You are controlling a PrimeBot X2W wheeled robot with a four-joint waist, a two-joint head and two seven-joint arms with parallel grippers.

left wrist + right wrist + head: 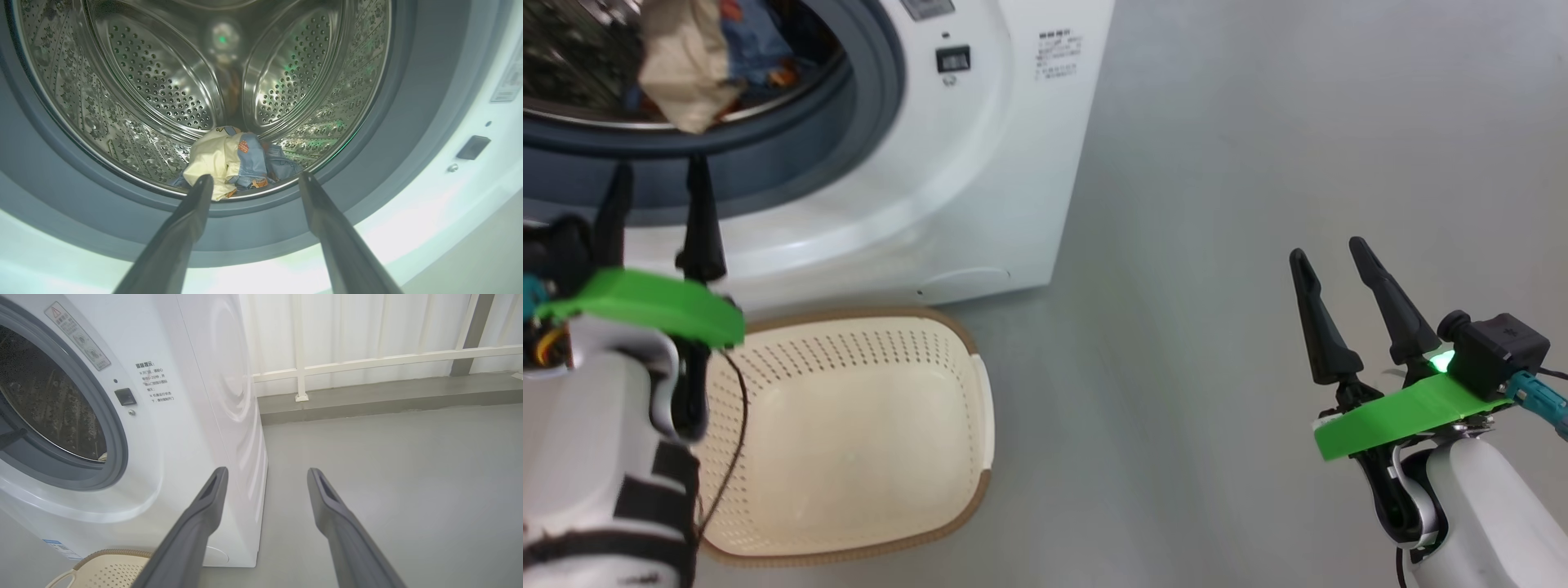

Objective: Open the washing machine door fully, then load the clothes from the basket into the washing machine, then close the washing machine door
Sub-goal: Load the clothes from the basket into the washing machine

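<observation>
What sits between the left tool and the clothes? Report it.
Between left tool and clothes: only the grey gasket lip and steel drum rim, per left wrist view.

The left forearm hides part of the basket; sticker print is unreadable.

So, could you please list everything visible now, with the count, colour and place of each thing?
washing machine: one, white, behind the basket
drum: one, steel, inside the machine
gasket: one, grey-blue, around the drum opening
clothes: one bundle, light blue and cream, at the drum's front bottom
basket: one, cream with brown rim, empty, on the floor before the machine
latch slot: one, black, right of the opening
railing: one, white, beyond the machine
floor: grey
left gripper: one, dark fingers, open, before the drum opening
right gripper: one, dark fingers, open, over bare floor
</observation>
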